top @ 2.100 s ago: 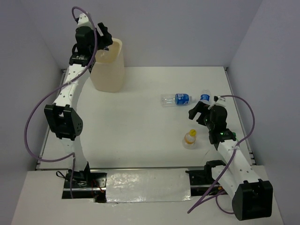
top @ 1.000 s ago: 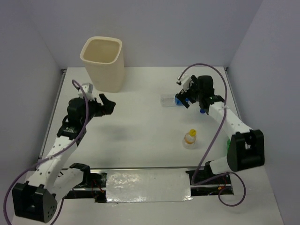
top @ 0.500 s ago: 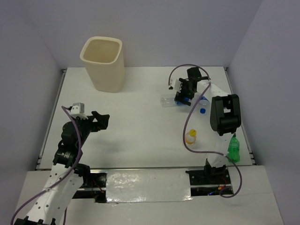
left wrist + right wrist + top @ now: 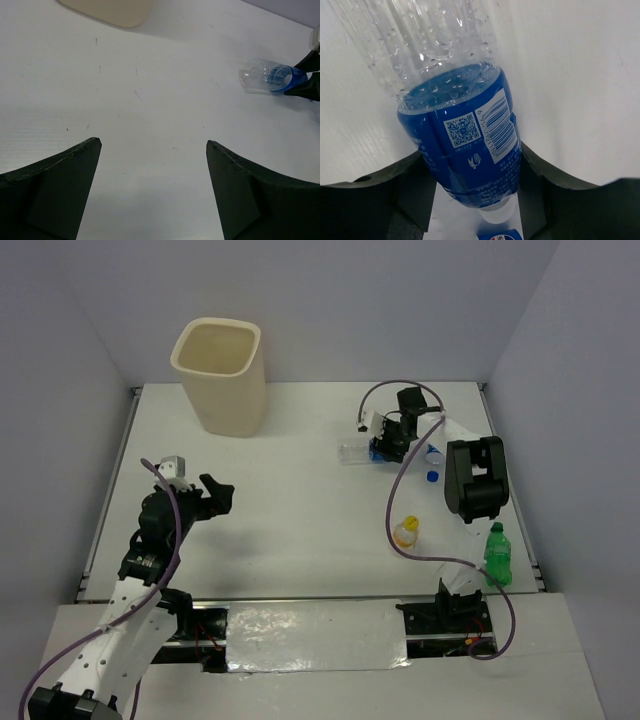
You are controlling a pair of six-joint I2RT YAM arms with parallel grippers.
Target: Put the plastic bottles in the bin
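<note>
A blue-labelled plastic bottle (image 4: pixel 354 451) (image 4: pixel 462 135) lies on its side on the white table at the far right. My right gripper (image 4: pixel 388 447) (image 4: pixel 470 152) is shut on its label, both fingers pressed against its sides. Another blue-labelled bottle (image 4: pixel 433 454) with a blue cap lies just right of it, mostly behind the arm. A short orange-capped bottle (image 4: pixel 405 533) stands nearer the front, and a green bottle (image 4: pixel 497 554) lies by the right edge. The cream bin (image 4: pixel 218 375) stands at the far left. My left gripper (image 4: pixel 218 488) (image 4: pixel 152 144) hangs open and empty over the left side.
In the left wrist view the bin's base (image 4: pixel 107 10) is at the top edge and the gripped bottle (image 4: pixel 270 82) is far right. The right arm's cable (image 4: pixel 395 500) loops over the table near the orange-capped bottle. Walls enclose the table.
My right gripper has closed onto the blue-labelled bottle it was hovering over. The left arm has drawn back from the bin to the near left and stays open.
</note>
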